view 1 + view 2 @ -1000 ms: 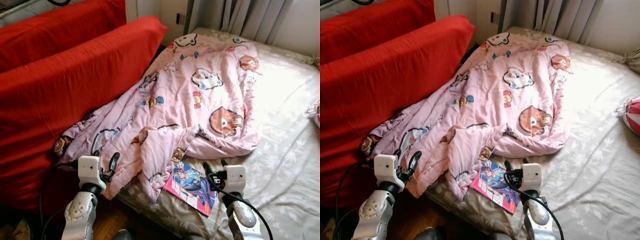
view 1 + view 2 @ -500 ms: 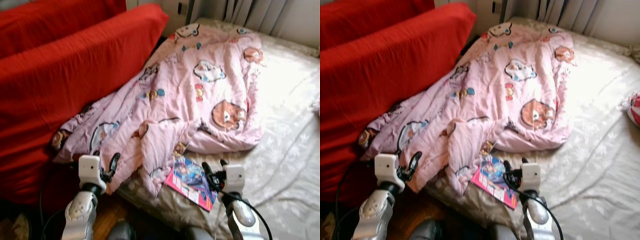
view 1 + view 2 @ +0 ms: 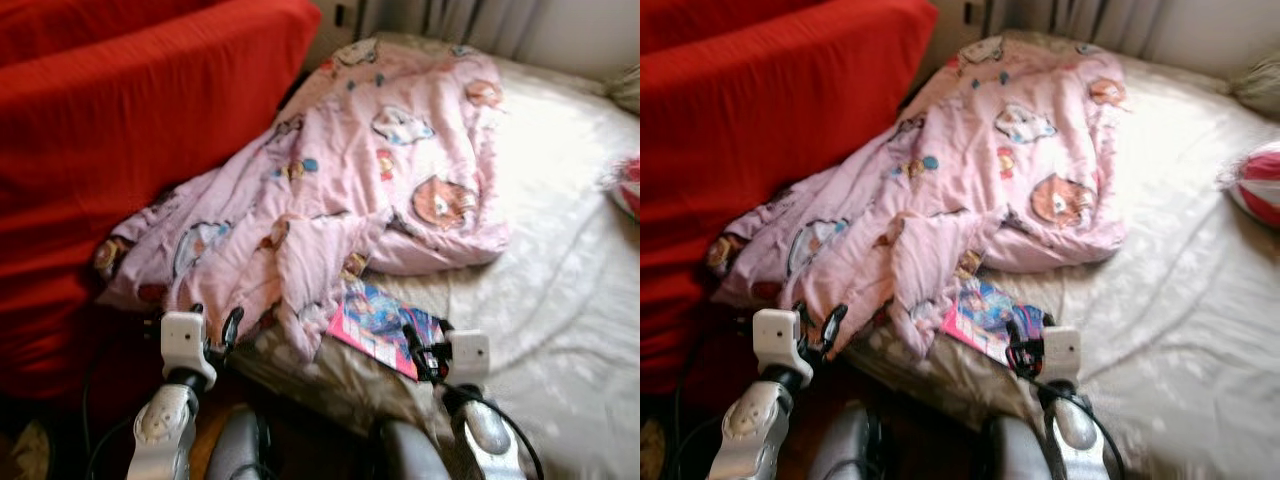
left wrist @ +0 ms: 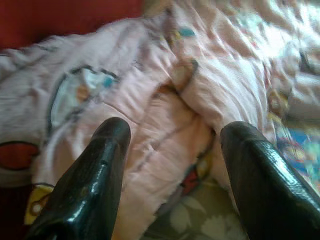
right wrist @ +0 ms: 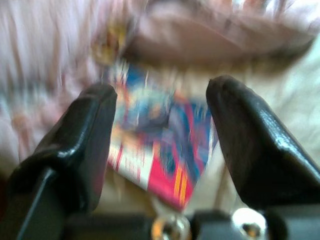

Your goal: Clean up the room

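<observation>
You're looking down at a bed point(image 3: 560, 330) w/ a pale floral sheet. A crumpled pink cartoon-print quilt point(image 3: 350, 190) lies across it, running from the far corner down to the near edge, where its lower folds spill over the side next to the red sofa point(image 3: 120, 130). A colourful magazine point(image 3: 385, 325) lies flat on the sheet just beside the quilt's near fold (one corner looks tucked under the fabric, though blur makes that hard to confirm).

Your right gripper point(image 3: 425, 345) sits low at the bed's near edge, right at the magazine's near-right corner. In the right wrist view the right gripper point(image 5: 162, 130) has its two black fingers point(image 5: 255, 140) spread wide, the magazine point(image 5: 160, 150) showing in the gap between them; nothing is pinched. Can't tell if a fingertip touches the cover.

Your left gripper point(image 3: 215, 330) is at the quilt's hanging edge, by the sofa. Left wrist view: fingers point(image 4: 95, 180) also spread apart, pointing at the pink folds point(image 4: 165, 110), not gripping them.

A red-and-white striped item point(image 3: 1260, 185) lies on the sheet well to the right, apart from the quilt. Curtains point(image 3: 1090, 15) hang behind the bed's far end. Whole picture is somewhat blurred.
</observation>
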Motion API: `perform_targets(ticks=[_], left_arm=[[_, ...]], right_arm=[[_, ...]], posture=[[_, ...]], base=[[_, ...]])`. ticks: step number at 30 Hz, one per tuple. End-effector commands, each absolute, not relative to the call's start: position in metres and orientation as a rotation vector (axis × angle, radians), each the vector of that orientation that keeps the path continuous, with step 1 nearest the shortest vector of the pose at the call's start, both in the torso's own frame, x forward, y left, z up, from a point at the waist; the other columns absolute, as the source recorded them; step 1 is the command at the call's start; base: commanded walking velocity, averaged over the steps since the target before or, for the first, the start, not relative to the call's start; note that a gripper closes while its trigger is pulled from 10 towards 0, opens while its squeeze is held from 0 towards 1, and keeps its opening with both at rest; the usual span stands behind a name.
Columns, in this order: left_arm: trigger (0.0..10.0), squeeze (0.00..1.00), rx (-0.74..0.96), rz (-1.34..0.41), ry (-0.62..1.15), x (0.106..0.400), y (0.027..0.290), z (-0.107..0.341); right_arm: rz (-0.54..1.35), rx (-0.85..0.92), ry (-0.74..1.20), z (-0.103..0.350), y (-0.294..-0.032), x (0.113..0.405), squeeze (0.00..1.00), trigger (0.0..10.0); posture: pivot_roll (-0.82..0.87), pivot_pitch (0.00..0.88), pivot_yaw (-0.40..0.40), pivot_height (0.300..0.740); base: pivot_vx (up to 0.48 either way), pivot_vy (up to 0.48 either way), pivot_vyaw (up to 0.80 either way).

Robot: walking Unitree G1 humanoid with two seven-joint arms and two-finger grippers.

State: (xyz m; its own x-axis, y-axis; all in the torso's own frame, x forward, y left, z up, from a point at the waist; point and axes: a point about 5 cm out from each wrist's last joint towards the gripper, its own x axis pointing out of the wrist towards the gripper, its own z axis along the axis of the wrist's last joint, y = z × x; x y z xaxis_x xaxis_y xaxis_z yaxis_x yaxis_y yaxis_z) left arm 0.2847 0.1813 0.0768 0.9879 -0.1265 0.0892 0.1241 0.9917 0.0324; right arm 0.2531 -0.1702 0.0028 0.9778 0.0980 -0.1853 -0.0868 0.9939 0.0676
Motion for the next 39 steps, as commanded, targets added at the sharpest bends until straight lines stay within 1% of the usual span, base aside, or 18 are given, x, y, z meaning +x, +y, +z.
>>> perform_targets(ticks=[1,9,29,39], left_arm=[[10.0,0.00,0.024,-0.085,0.004,0.2699,0.1937,0.0555],[10.0,0.00,0.014,-0.102,0.014,0.2698,0.1912,0.0540],[10.0,0.00,-0.010,-0.135,0.041,0.2701,0.1864,0.0514],[10.0,0.00,-0.013,-0.138,0.044,0.2701,0.1864,0.0508]], right_arm=[[0.120,0.064,0.173,0.0075,-0.1634,0.2596,0.00,10.0],[0.134,0.076,0.191,0.0046,-0.1610,0.2586,0.00,10.0],[0.098,0.092,0.201,0.0037,-0.1658,0.2611,0.00,10.0],[0.107,0.098,0.196,0.0045,-0.1630,0.2622,0.00,10.0]], posture=[[-0.01,0.245,-0.040,0.630],[0.00,0.245,-0.038,0.630],[-0.01,0.246,-0.035,0.630],[-0.01,0.248,-0.036,0.630]], base=[[0.000,0.000,0.00],[0.000,0.000,0.00],[0.000,0.000,0.00],[0.268,0.000,0.00]])
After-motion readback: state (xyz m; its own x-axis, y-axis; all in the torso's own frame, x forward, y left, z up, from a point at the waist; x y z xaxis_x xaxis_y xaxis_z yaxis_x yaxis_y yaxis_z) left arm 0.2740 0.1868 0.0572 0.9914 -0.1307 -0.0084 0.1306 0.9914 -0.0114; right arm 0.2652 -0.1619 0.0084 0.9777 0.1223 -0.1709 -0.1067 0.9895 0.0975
